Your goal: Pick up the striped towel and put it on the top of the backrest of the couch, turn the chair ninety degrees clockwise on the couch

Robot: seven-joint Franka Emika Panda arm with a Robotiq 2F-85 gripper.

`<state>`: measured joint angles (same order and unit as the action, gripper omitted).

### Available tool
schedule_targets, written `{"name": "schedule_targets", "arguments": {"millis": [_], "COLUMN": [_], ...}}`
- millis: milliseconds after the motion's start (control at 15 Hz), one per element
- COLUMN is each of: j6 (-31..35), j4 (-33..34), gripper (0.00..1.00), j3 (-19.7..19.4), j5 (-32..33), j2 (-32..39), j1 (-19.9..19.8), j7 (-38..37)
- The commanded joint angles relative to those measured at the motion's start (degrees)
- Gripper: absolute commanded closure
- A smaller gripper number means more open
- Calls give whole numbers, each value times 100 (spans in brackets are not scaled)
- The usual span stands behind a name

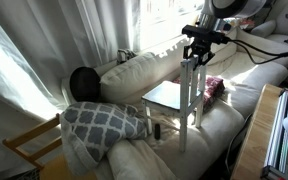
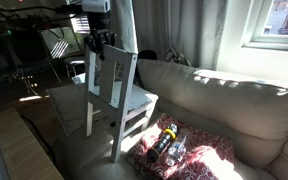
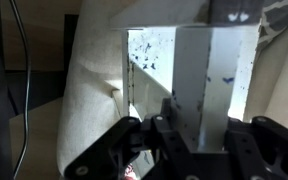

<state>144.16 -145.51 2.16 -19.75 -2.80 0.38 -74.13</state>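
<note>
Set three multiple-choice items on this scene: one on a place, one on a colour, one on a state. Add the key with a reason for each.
1. Where does the chair stand?
A. on the floor
B. on the couch
C. on a table

2. What colour is the chair?
A. red
B. black
C. pale white

3. How is the gripper?
A. shut on the top of the chair's back
B. wide open, high above the chair
C. lying on a cushion

Key:
1 B, since its legs rest on the couch's seat in both exterior views.
2 C, since frame and seat both look pale white.
3 A, since the fingers close around the top rail of the back.
</note>
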Motion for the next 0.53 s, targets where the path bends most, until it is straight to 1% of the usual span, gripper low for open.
{"name": "schedule_targets", "arguments": {"millis": [0,67,133,200,467], "j6": [40,14,8,-16,-132], "j4": [225,258,292,334,408], "gripper": [81,52,50,44,14], "j3": [-11,-11,-12,-16,-64], "j5": [-147,-136,-82,-57,611], "j2": [251,333,413,458,614], "j1": [38,45,49,54,62], "j7": [-85,-62,-87,-82,-443]}}
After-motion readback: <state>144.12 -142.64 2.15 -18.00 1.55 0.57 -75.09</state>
